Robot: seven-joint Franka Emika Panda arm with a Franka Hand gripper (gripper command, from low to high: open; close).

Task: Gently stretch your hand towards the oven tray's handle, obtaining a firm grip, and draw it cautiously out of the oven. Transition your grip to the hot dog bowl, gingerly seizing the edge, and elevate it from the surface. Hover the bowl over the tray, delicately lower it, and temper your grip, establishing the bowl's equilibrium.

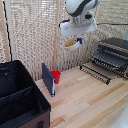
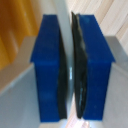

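Above the table (image 1: 95, 100), gripper (image 1: 77, 36) jaws clamp the bowl (image 1: 71, 44) rim, left of the oven (image 1: 114, 54).

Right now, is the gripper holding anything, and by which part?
Yes: the gripper holds the hot dog bowl in the air, its blue fingers pinching the thin white rim.

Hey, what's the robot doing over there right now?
The gripper is holding the hot dog bowl by its rim, up in the air above the wooden table. The wrist view shows the jaws pinched on the thin white edge. The oven tray is already pulled out in front of the oven, so the bowl likely goes there next.
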